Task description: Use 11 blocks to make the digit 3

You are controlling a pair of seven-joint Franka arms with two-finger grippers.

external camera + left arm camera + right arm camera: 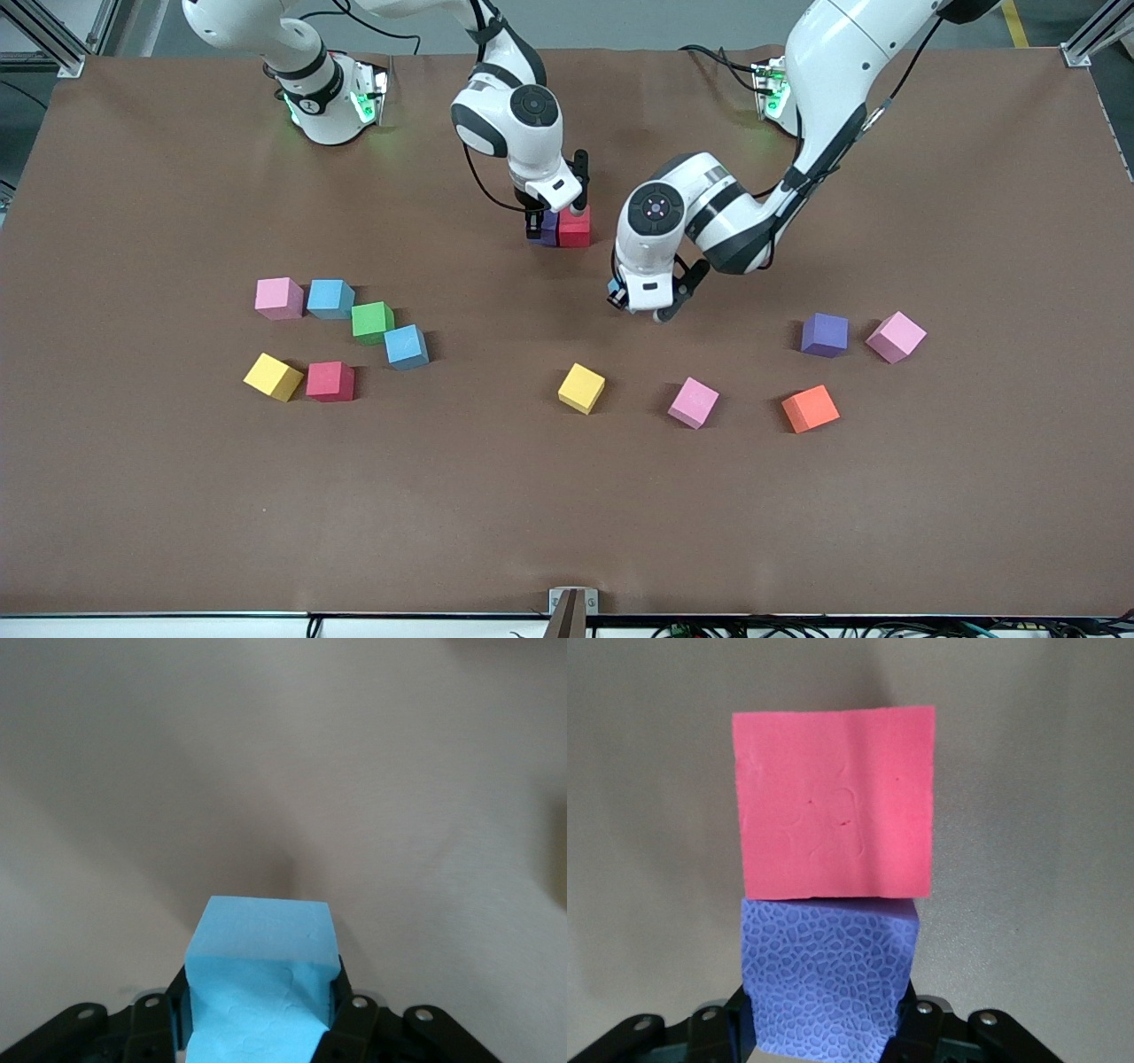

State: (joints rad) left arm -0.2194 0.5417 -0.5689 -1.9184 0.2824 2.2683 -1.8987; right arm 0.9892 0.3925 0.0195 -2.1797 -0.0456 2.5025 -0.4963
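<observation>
Right gripper (551, 223) down at the brown table (177, 496), clamped on a matte purple foam cube (826, 983) that touches a red foam cube (575, 227) beside it, toward the left arm's end. Left gripper (262, 1014) clamped on a light blue foam cube (259, 979), over bare table, farther from the front camera than the yellow cube (581, 388). Remaining coloured cubes lie scattered: six (372, 321) clustered toward the right arm's end, four (824, 335) toward the left arm's end.

Open table (567, 514) nearest the front camera. The right gripper (551, 223) and left gripper (640, 301) crowd the middle; a red block (574, 227) stands touching the right gripper's purple block (548, 229).
</observation>
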